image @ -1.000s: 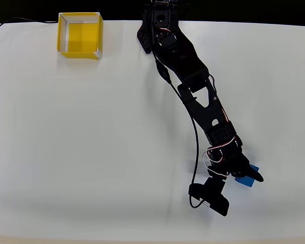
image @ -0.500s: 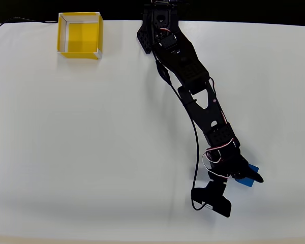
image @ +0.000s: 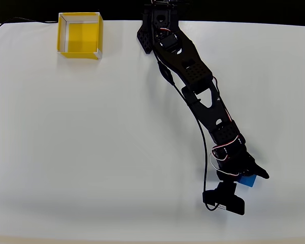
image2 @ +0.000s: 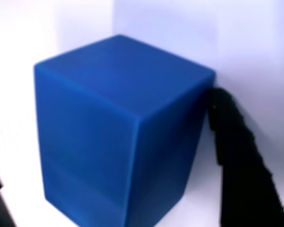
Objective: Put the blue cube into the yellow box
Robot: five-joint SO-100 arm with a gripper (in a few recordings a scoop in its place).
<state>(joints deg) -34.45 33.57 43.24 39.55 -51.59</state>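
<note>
One blue cube point(image: 248, 180) on the white table point(image: 91, 152), low at right in the overhead view, between the black gripper's point(image: 246, 178) open jaws; right finger point(image2: 236, 156) touching its side. Yellow box point(image: 80, 35) well apart, top left.

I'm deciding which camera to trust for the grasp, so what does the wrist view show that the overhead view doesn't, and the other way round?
Wrist view alone: the blue cube up close, three plain faces visible, with a dark finger touching its right edge.

Overhead view alone: the yellow box at the table's far left corner, well apart from the cube, and the whole black arm reaching to the near right.

Both: the cube at the pincer, resting on the white table.
</note>
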